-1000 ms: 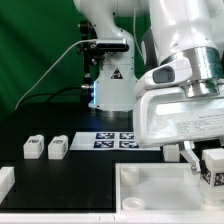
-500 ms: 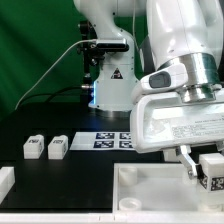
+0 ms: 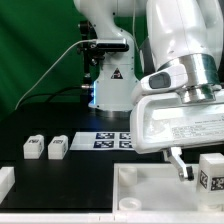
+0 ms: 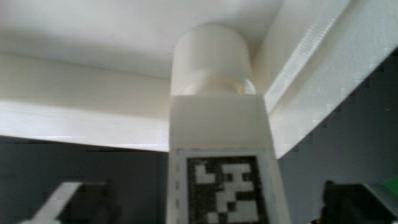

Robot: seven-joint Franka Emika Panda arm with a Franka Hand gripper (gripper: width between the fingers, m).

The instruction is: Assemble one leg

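- Green backdrop [image 3: 30, 50] behind, black table [image 3: 85, 172] below, and the white arm [image 3: 185, 60] fills the exterior view's right.
- The end effector [image 4: 208, 197] is lined up on the leg [image 4: 217, 110], which sits dead centre between the two fingers [image 4: 64, 203], straight ahead of the wrist.
- The fingers stand apart. The wrist view shows a dark gap on each side of the leg, so nothing is clamped.
- The leg's long axis runs straight away from the wrist, along the end effector's line of reach. Its tagged end is nearest the end effector, and its rounded end is farthest, towards the tray-like piece [image 3: 135, 172].
- Whether that rounded tip is seated in a recess is hidden, so I cannot tell.
- In the exterior view the leg stands upright just beside the one visible finger, above the tray-like piece.
- My read is that no sideways shift is needed. The next move calls for a square squeeze on the leg's flat sides, and an uneven closure could tip it.
- Two other legs [image 3: 45, 148] and the marker board [image 3: 113, 140] lie well apart from the end effector, off to the side.
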